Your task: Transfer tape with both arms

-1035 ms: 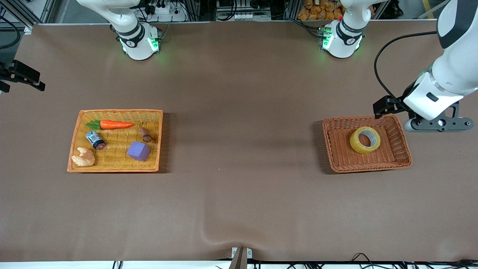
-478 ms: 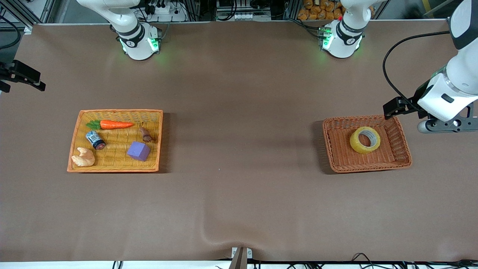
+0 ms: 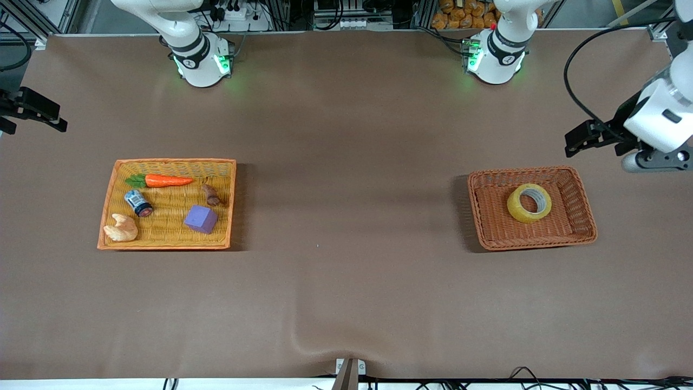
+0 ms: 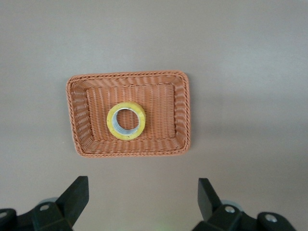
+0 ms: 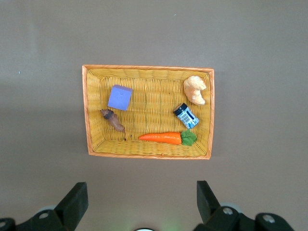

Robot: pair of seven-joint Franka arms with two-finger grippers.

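Observation:
The tape (image 3: 529, 202), a yellowish ring with a grey-white core, lies flat in the brown wicker basket (image 3: 487, 216) toward the left arm's end of the table. It also shows in the left wrist view (image 4: 126, 121). My left gripper (image 4: 142, 202) is open and empty, high over bare table beside the basket; its hand (image 3: 656, 142) shows at the edge of the front view. My right gripper (image 5: 142, 202) is open and empty, high over the table beside the yellow basket (image 5: 91, 115). That arm waits.
The yellow basket (image 3: 111, 216), toward the right arm's end, holds a carrot (image 3: 168, 180), a small dark-labelled can (image 3: 138, 202), a purple cube (image 3: 201, 219), a bread piece (image 3: 121, 228) and a brown piece (image 3: 211, 195). The brown table cloth has a wrinkle (image 3: 303, 341).
My left hand has risen and drawn away from the brown basket toward the left arm's end of the table. The tape lies still. The right arm has not moved.

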